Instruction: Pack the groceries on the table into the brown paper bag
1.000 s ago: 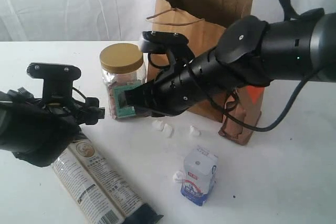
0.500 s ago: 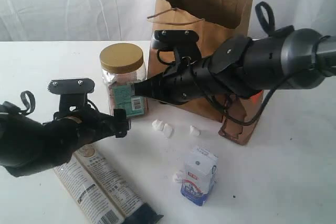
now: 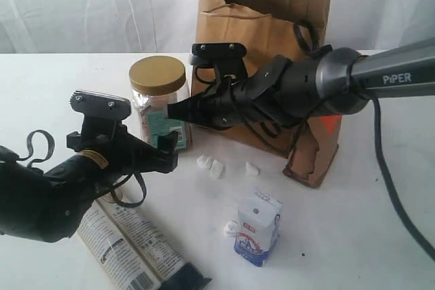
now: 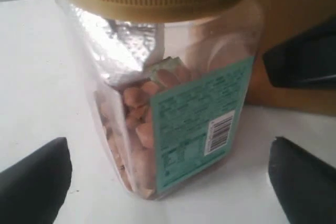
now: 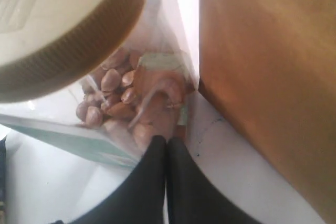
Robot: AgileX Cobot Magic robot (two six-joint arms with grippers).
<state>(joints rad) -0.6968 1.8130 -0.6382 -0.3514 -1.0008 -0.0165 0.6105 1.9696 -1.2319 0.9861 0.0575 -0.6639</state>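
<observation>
Clear-plastic yellow-lidded jar (image 3: 160, 103) stands on the table (image 3: 353, 236) just beside the brown paper bag (image 3: 265, 25), framed by the left gripper (image 4: 168, 182)'s wide-apart fingers; the right gripper (image 5: 167, 145)'s pressed-together tips at its wall could shove it askew, spoiling the grasp.

yellow-lidded clear jar (image 4: 157, 93) upright on the table (image 4: 42, 77)
left gripper (image 4: 168, 184) fingers (image 4: 37, 179) spread wide either side, brown paper bag (image 4: 294, 3) behind
</observation>
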